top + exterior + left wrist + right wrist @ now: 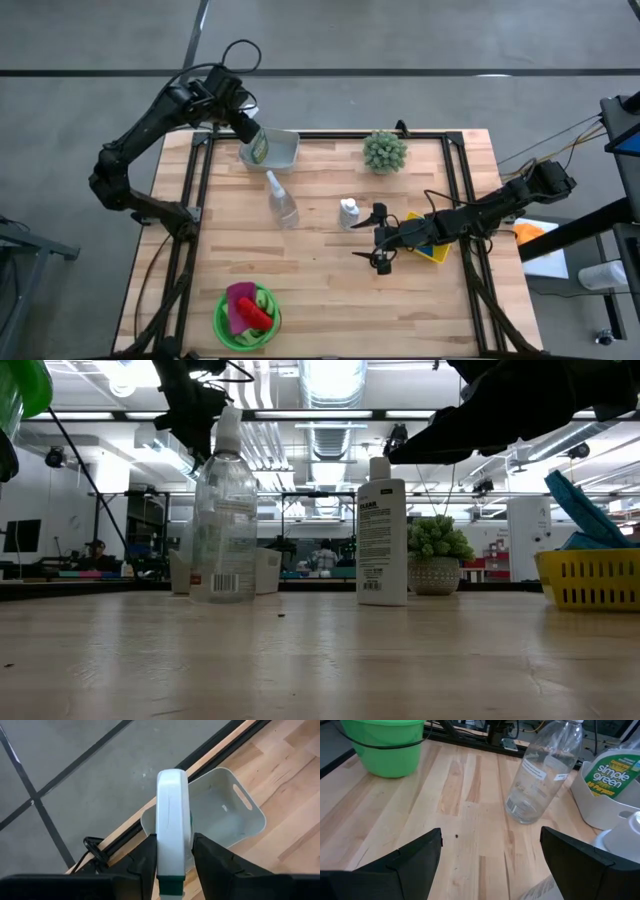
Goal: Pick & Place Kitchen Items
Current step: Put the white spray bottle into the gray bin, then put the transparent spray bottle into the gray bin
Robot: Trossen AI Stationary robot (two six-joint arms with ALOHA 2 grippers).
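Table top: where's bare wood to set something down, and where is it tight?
Free: the front strip between the green bowl and the right end effector, and the left side beside the clear spray bottle. Crowded: the middle, around the white bottle and yellow basket, and the back near the white bin.

Lab or workshop; exposed ceiling ducts; concrete floor.
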